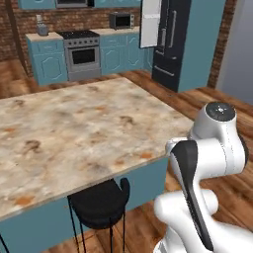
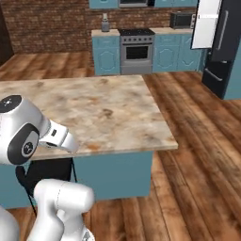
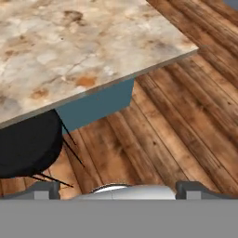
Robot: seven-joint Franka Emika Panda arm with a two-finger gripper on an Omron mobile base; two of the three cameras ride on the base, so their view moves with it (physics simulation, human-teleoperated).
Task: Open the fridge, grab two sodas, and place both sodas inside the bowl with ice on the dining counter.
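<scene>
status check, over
fingers open, holding nothing. fridge door open, far across the room. counter corner and stool just ahead.

my arm (image 1: 207, 163) is folded up close over my base, just off the near corner of the tabletop (image 1: 74, 133), with the upper links stacked and the round joint cap at the top. my wrist points down and forward past that corner's edge toward the floor. my tool (image 3: 119, 189) hangs beside the corner, its two dark fingertips (image 3: 44, 189) spread wide apart with nothing between them.
</scene>
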